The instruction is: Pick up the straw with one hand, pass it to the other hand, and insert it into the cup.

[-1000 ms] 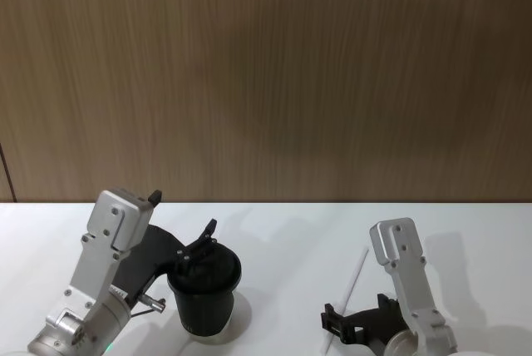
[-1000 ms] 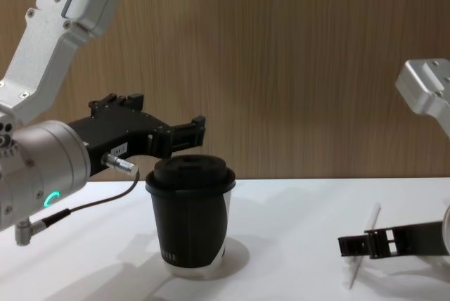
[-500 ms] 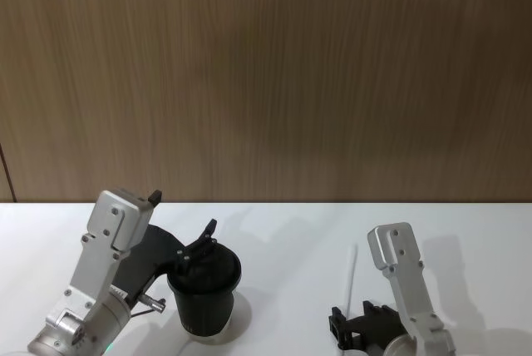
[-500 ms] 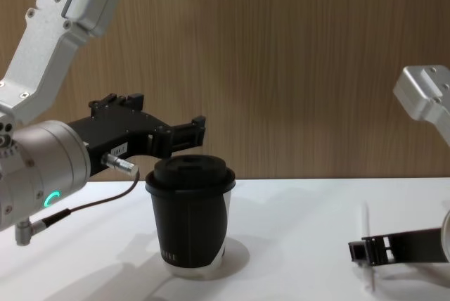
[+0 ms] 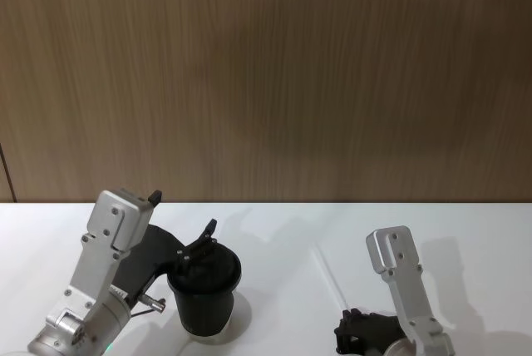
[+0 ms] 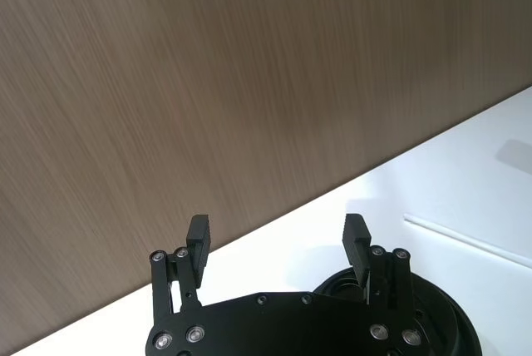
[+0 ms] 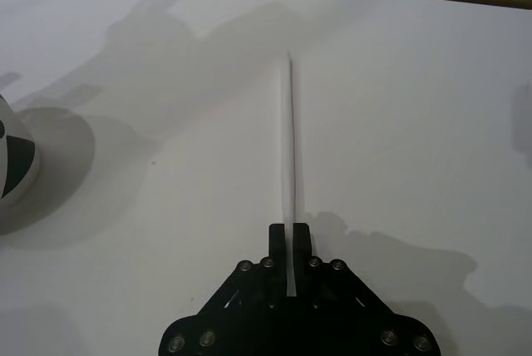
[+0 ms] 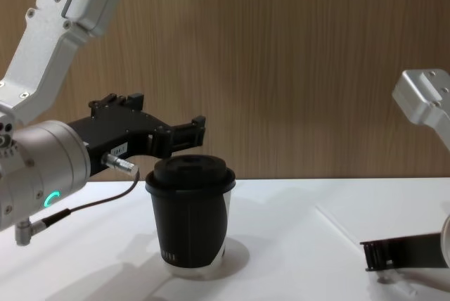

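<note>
The black lidded cup (image 5: 205, 294) (image 8: 190, 220) stands on the white table at front left. My left gripper (image 5: 199, 244) (image 8: 197, 131) (image 6: 277, 227) hovers open just above and behind the cup's lid (image 6: 432, 327), with nothing between its fingers. My right gripper (image 7: 289, 235) (image 8: 368, 254) (image 5: 343, 335) sits low at front right, shut on one end of the thin white straw (image 7: 289, 140). The straw (image 5: 330, 275) (image 8: 337, 225) slants away from that gripper toward the back left, just over the table. It also crosses the left wrist view as the straw (image 6: 465, 239).
A wood-grain wall (image 5: 266, 81) closes off the back of the white table (image 5: 274, 231). The cup's base (image 7: 12, 165) shows at the edge of the right wrist view. Bare table lies between the cup and the right gripper.
The right gripper closed on the straw. The straw swung from lying with its far end pointing back right to lying low with its free end pointing back left. The left arm stayed still.
</note>
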Action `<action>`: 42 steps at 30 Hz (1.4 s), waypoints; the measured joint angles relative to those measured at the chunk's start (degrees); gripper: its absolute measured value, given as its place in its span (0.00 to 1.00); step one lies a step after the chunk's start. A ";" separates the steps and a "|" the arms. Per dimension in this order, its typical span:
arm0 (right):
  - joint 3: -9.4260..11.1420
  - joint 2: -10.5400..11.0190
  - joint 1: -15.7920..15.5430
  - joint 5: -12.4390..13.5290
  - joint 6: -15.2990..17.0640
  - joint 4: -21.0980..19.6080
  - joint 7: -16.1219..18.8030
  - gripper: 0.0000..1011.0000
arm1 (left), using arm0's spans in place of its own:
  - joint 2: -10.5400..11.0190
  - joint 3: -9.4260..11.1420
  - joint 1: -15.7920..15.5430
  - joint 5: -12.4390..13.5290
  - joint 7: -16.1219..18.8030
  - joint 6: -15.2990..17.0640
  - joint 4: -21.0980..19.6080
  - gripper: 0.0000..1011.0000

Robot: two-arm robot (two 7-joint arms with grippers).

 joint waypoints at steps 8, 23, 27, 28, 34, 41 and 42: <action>0.13 -0.30 -0.24 -0.43 -0.56 -0.03 0.12 0.01 | 0.00 0.00 0.00 0.00 0.00 0.00 0.00 0.99; 1.13 -0.43 -0.77 -0.98 -6.44 -1.58 0.84 0.00 | 0.00 0.00 0.00 0.00 0.00 0.00 0.00 0.99; 1.50 -0.26 -0.86 -0.92 -8.80 -2.30 1.64 0.00 | 0.00 0.00 0.00 0.00 0.00 0.00 0.00 0.99; 1.69 -0.16 -0.90 -0.86 -9.71 -2.62 2.02 0.00 | 0.00 0.00 0.00 0.00 0.00 0.00 0.00 0.99; 2.30 0.41 -0.97 -0.10 -13.45 -3.70 4.10 0.00 | 0.00 0.00 0.00 0.00 0.00 0.00 0.00 0.99; 3.00 1.44 -1.01 1.62 -18.56 -5.14 8.16 0.00 | 0.07 -0.12 0.01 -0.08 -0.39 0.04 -0.34 0.99; 3.06 1.57 -1.01 1.79 -18.94 -5.28 8.50 0.00 | 0.13 -0.20 0.00 -0.30 -0.79 0.07 -0.54 0.99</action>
